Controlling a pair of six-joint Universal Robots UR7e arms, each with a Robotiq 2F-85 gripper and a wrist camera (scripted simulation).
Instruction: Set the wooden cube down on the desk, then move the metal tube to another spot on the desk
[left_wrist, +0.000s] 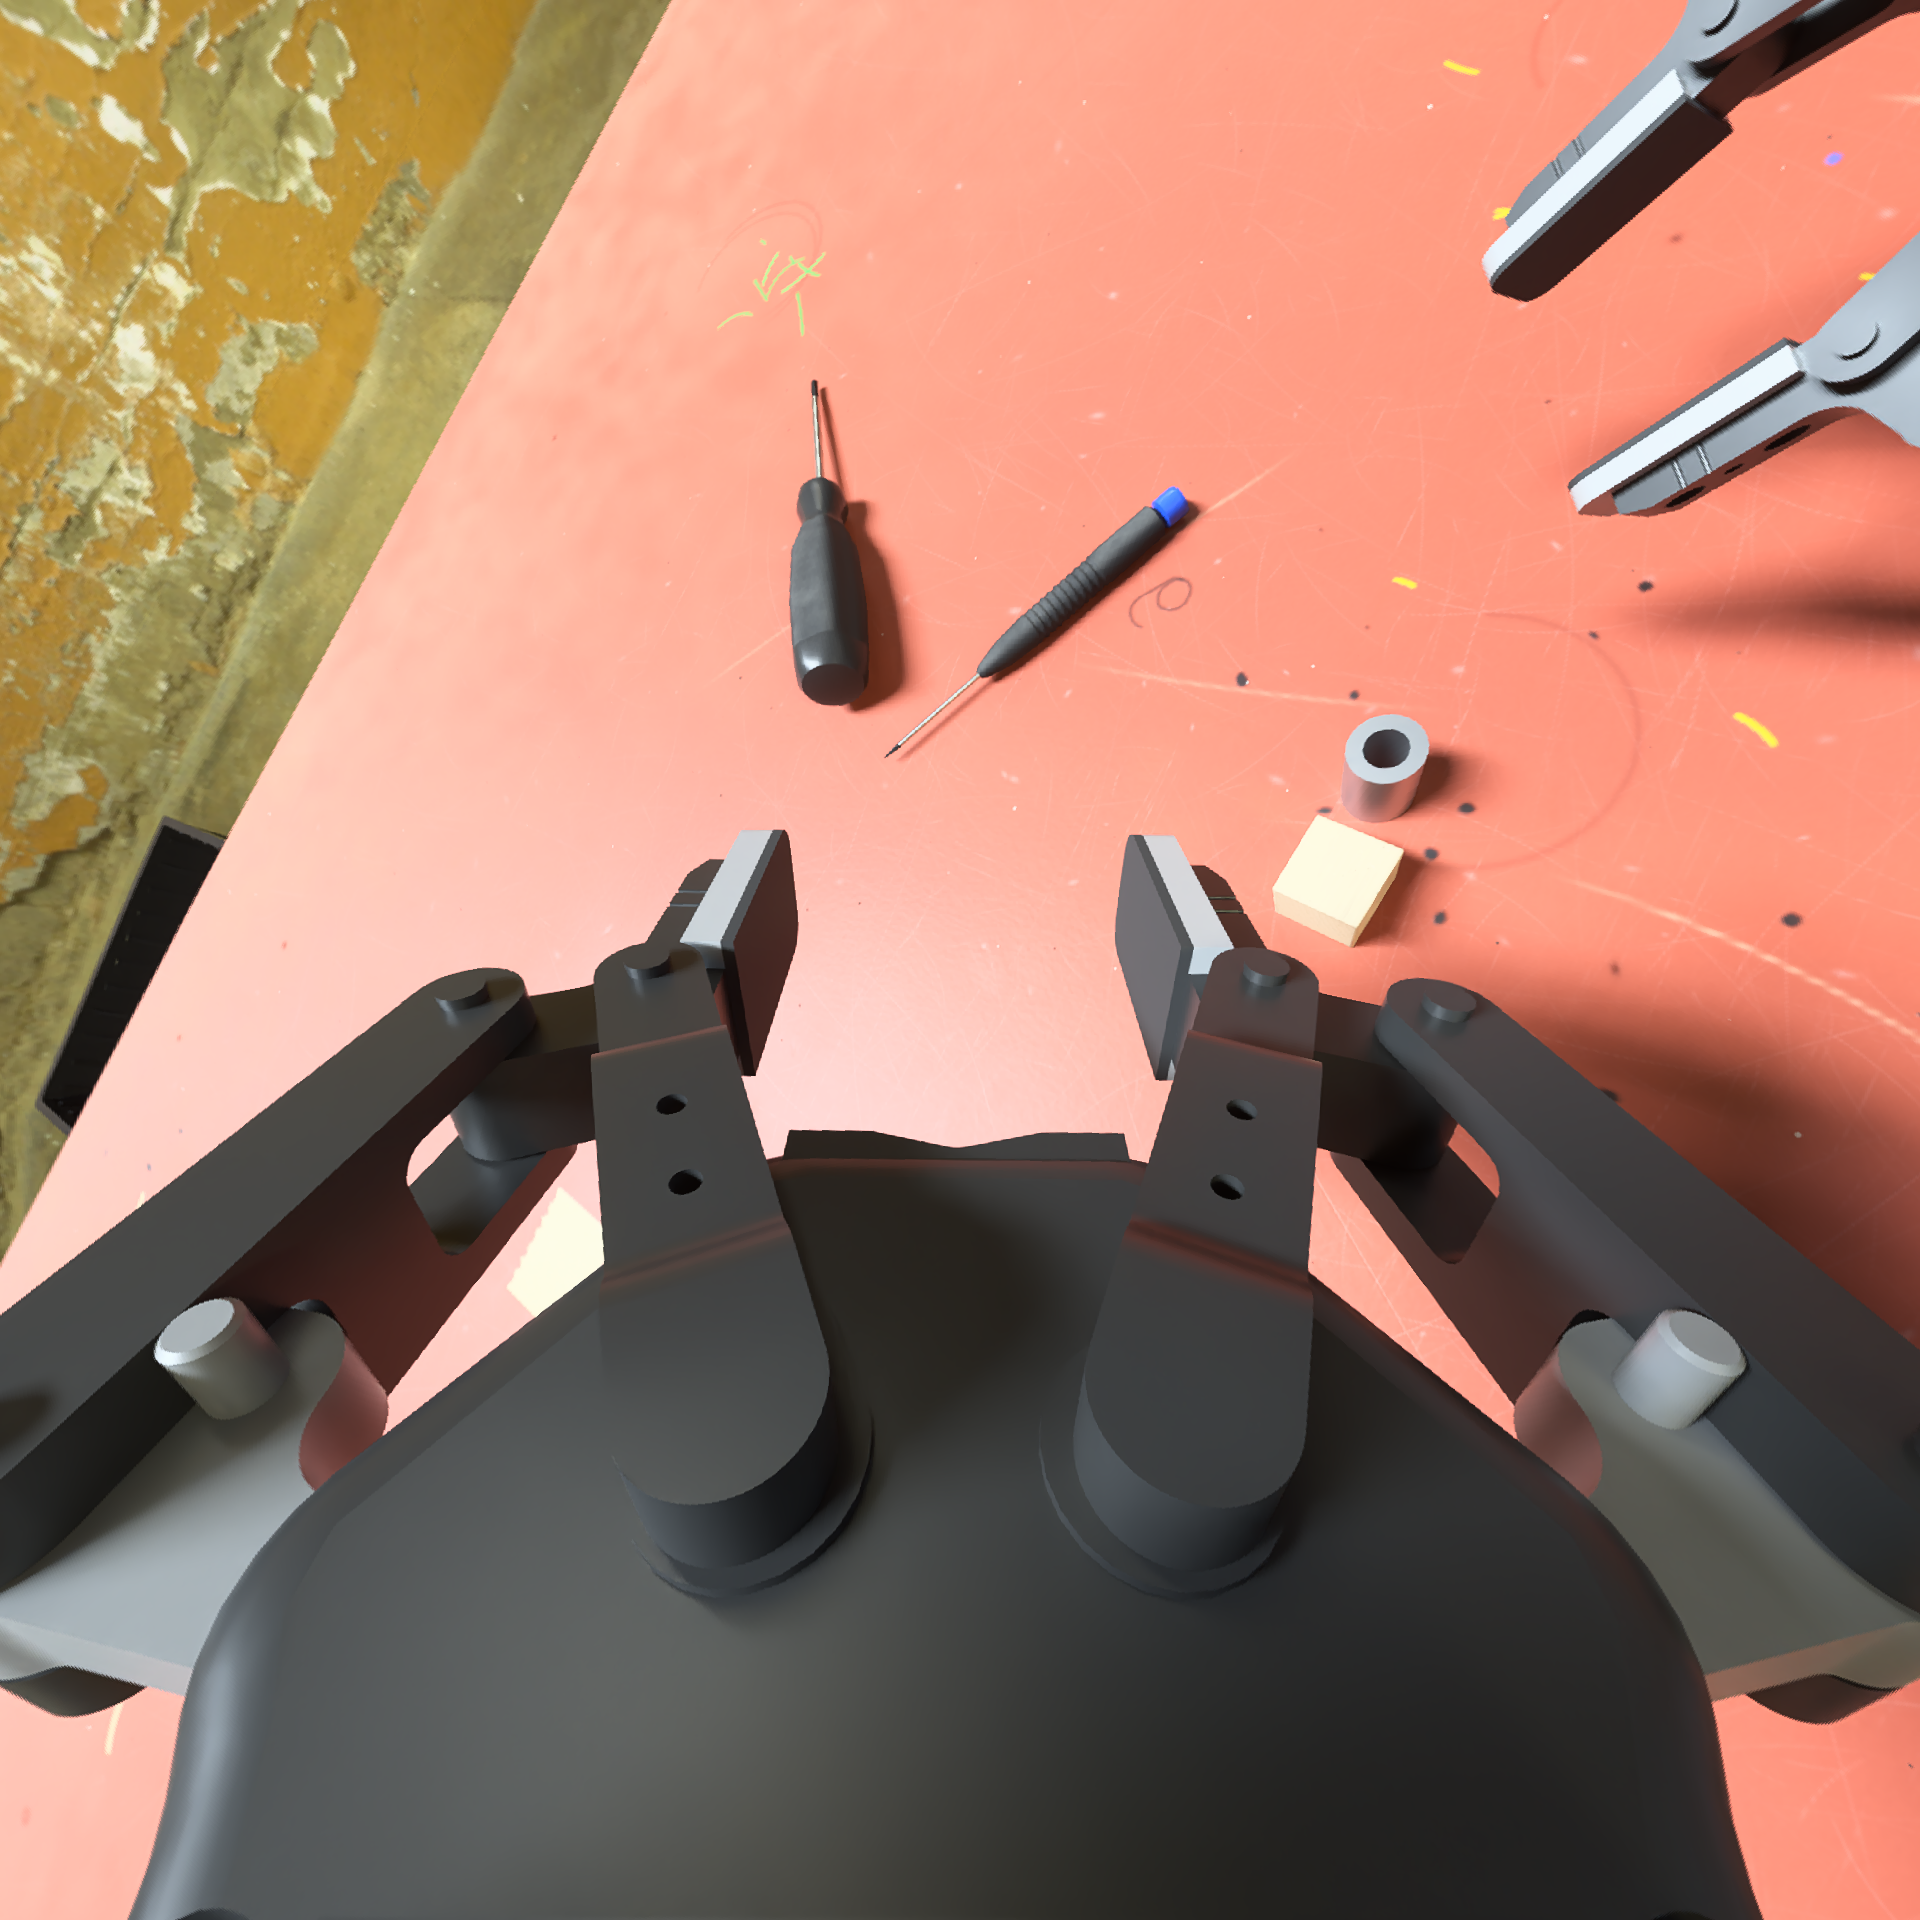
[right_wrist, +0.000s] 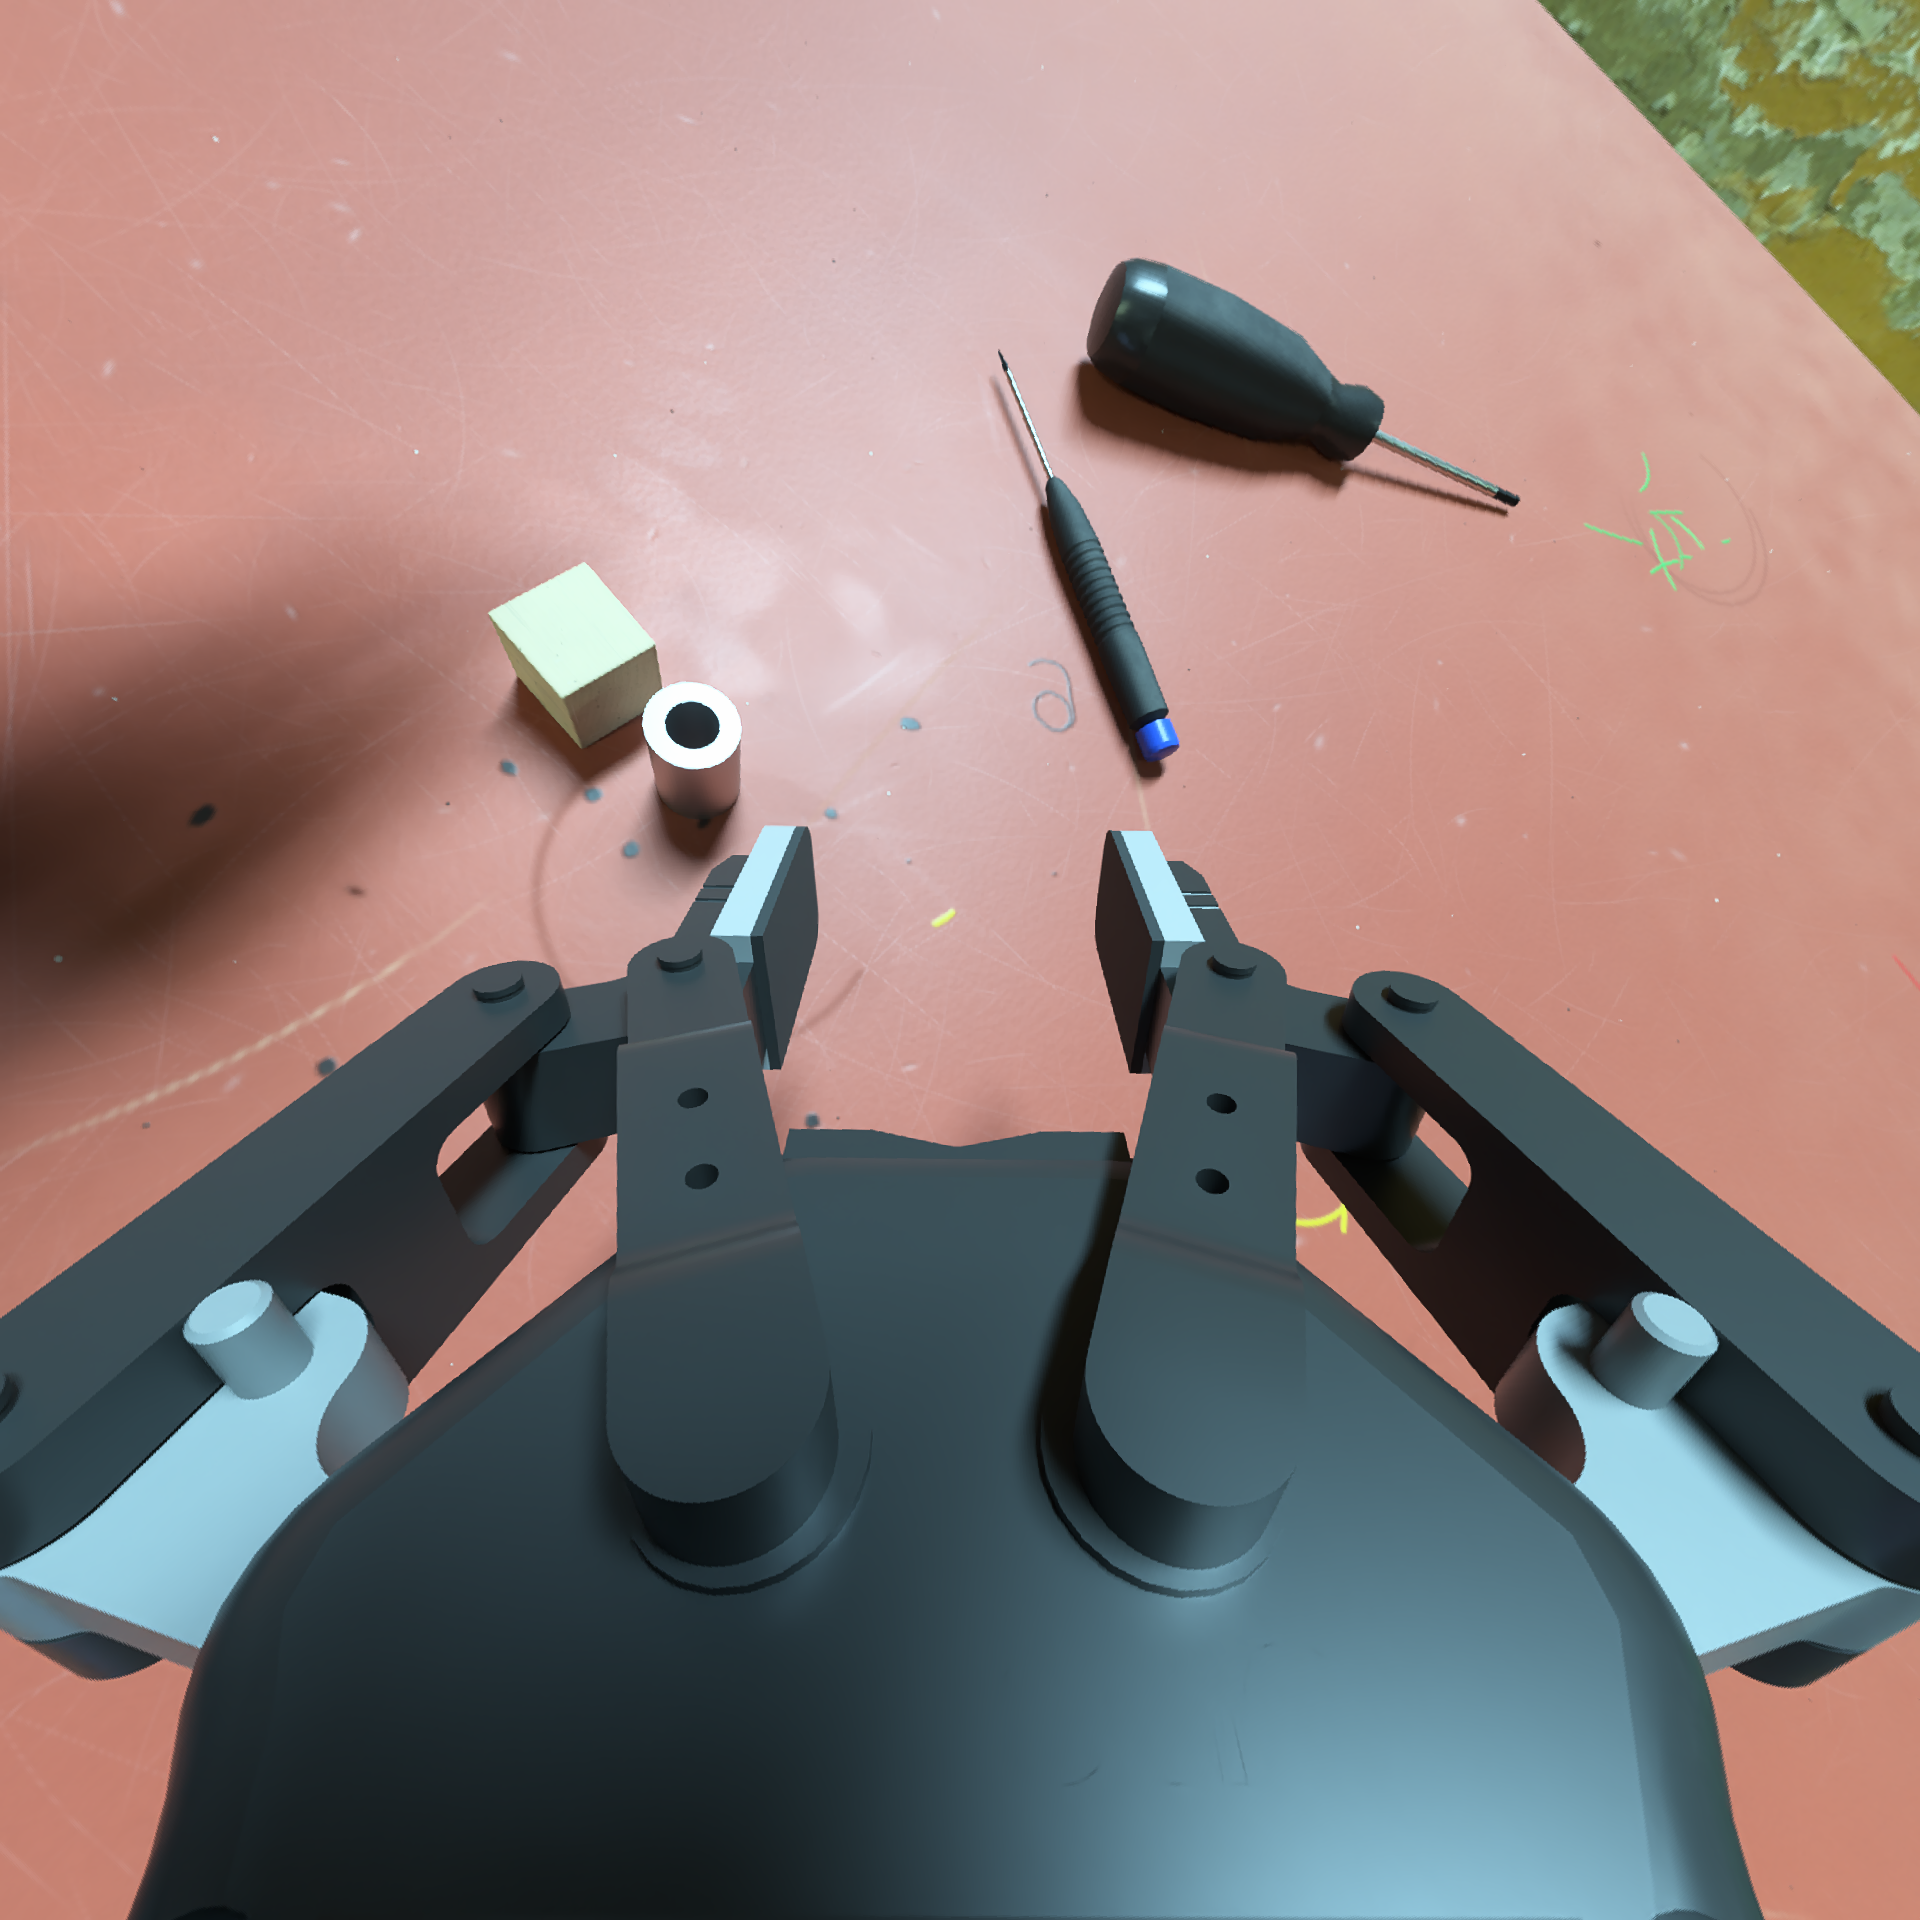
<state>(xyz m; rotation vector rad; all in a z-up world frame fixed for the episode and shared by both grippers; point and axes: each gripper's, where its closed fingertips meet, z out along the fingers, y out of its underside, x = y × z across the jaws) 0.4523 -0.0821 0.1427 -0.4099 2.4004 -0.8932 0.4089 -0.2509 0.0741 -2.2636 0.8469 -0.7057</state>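
A pale wooden cube (left_wrist: 1338, 879) rests on the pink desk (left_wrist: 1039, 260), just right of my left gripper's right finger. It also shows in the right wrist view (right_wrist: 577, 650). A short grey metal tube (left_wrist: 1385, 766) stands upright right behind the cube, close to it; in the right wrist view the tube (right_wrist: 693, 746) is just ahead-left of my right gripper. My left gripper (left_wrist: 956, 904) is open and empty above the desk. My right gripper (right_wrist: 956, 894) is open and empty; it also shows at the top right of the left wrist view (left_wrist: 1558, 384).
A black-handled screwdriver (left_wrist: 828, 603) (right_wrist: 1226, 358) and a thin precision screwdriver with a blue cap (left_wrist: 1075, 592) (right_wrist: 1103, 613) lie on the desk beyond the grippers. The desk's edge (left_wrist: 416, 436) runs along the left, with a mottled floor (left_wrist: 156, 312) below. A pale patch (left_wrist: 556, 1252) shows under my left gripper.
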